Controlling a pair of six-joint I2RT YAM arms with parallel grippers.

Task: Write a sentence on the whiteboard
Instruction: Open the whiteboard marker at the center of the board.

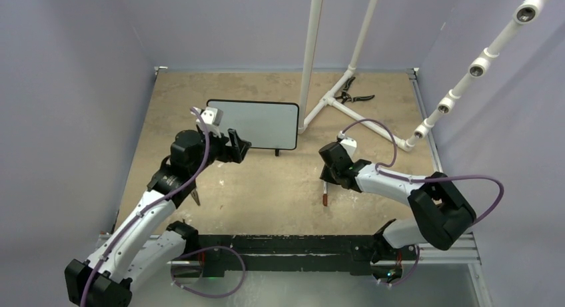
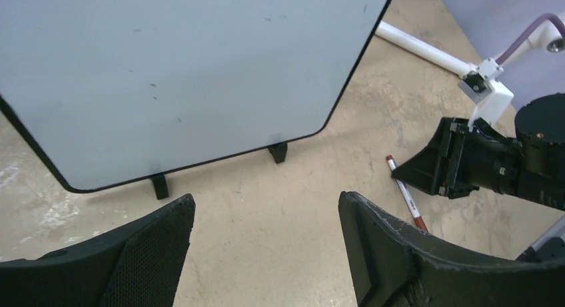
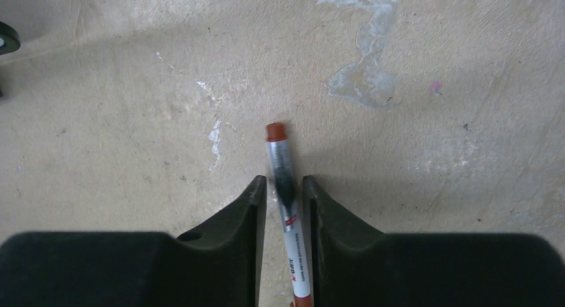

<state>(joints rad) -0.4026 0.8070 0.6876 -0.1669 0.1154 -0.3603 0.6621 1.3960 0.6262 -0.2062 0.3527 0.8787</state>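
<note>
The whiteboard [image 1: 256,124] stands upright on two small black feet at the middle back of the table; in the left wrist view [image 2: 186,74] its face is blank but for faint smudges, so no sentence shows. My left gripper [image 1: 237,147] [image 2: 266,200] is open and empty, just in front of the board's lower left part. A marker [image 1: 324,192] [image 3: 280,154] with a white barrel and red ends lies on the table right of the board. My right gripper [image 1: 328,177] [image 3: 284,182] is low over the marker, jaws narrowly open and straddling its barrel, with small gaps at the tips.
A white pipe frame [image 1: 333,100] stands just to the right of the board, with black pliers [image 1: 351,94] beside its base. A slanted white pipe rack [image 1: 466,74] runs along the right wall. Purple walls close in the table on three sides.
</note>
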